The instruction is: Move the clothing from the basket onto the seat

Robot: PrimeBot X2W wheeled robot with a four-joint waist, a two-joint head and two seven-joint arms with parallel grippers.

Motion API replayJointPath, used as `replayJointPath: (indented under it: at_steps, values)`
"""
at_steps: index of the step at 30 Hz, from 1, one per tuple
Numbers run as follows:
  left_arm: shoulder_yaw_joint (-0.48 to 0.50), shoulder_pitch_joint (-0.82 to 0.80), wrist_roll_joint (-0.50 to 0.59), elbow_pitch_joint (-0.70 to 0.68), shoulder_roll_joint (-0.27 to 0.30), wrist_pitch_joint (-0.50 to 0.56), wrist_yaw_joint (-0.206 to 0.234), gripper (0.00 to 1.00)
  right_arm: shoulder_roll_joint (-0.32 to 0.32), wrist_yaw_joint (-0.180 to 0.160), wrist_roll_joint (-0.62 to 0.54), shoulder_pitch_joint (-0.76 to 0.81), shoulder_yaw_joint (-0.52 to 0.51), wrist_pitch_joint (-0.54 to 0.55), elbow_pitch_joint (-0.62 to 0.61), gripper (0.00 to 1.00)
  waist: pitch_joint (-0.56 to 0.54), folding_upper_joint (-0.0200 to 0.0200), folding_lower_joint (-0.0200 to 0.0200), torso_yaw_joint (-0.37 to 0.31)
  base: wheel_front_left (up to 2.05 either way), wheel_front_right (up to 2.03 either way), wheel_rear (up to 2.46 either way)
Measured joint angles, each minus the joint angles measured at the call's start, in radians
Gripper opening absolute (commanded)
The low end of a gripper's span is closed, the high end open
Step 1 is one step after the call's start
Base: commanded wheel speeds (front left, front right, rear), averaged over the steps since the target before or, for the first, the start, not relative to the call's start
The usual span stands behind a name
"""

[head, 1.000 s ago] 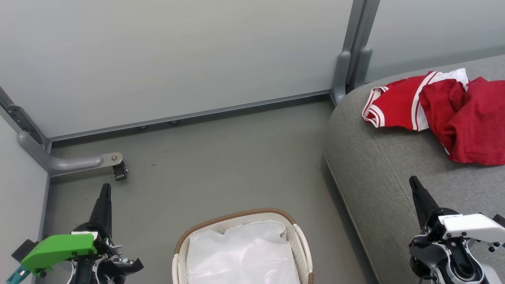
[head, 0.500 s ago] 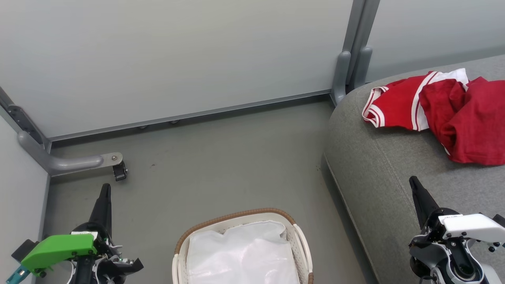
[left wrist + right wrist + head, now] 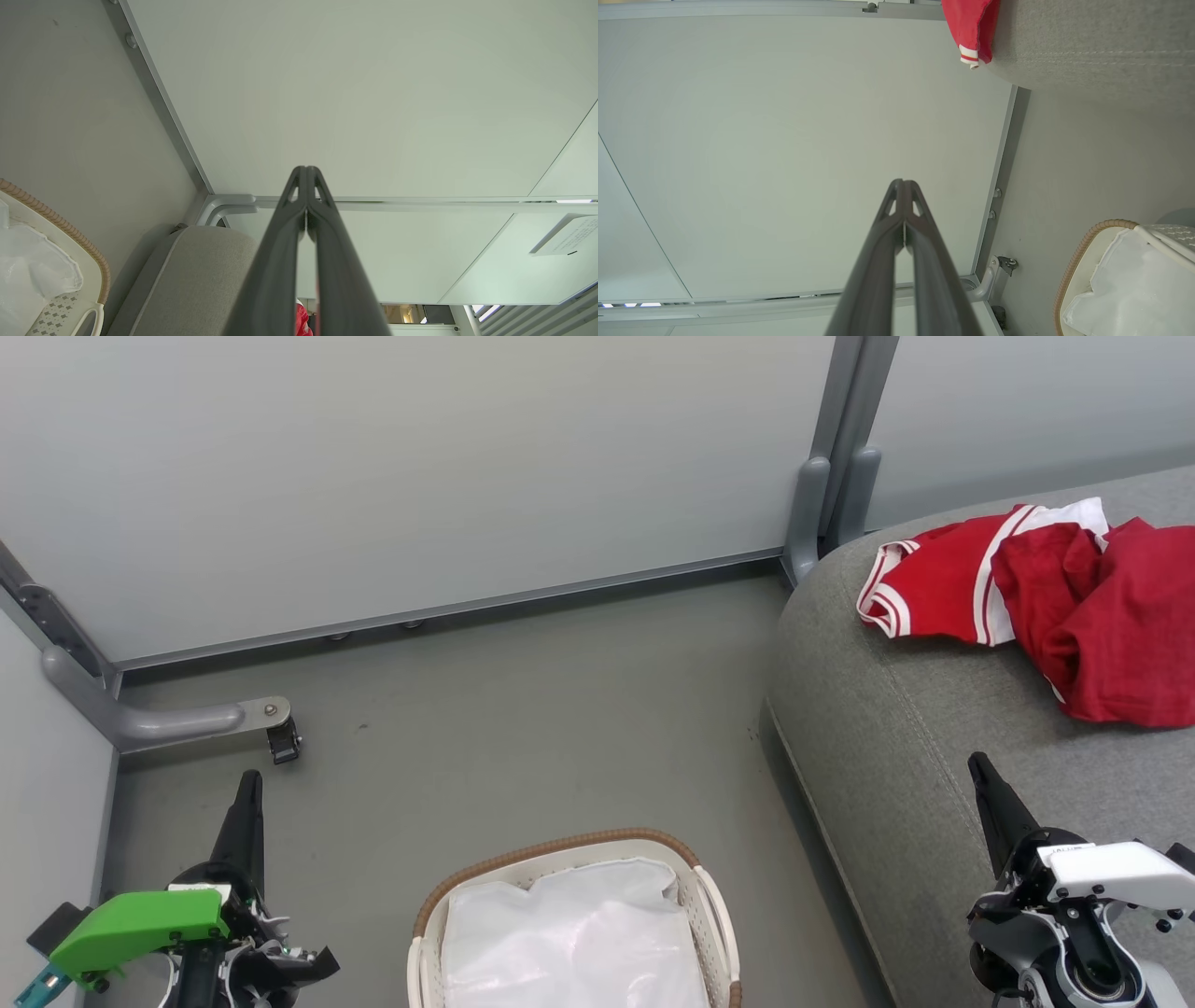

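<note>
Clothing point(image 3: 1046, 607) lies on the seat point(image 3: 896, 756), well apart from both grippers, left gripper point(image 3: 248, 793) and right gripper point(image 3: 982, 779), jaws pressed together, empty.

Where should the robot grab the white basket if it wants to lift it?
Probably by the white handle on the right side of the basket, coming down from above with the right gripper, opened first. The handle bows out from the wall, leaving a gap that a finger could likely slip into.

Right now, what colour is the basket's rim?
Brown and woven: the rim tops the white perforated basket. It shows best in the head view.
</note>
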Motion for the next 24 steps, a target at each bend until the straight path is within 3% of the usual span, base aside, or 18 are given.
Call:
replayJointPath:
  at_steps: [24]
  values:
    - [0.001, 0.0, 0.0, 0.0, 0.0, 0.0, 0.0, 0.0, 0.0, 0.0, 0.0, 0.0, 0.0, 0.0, 0.0, 0.0, 0.0, 0.0, 0.0, 0.0, 0.0, 0.0, 0.0]
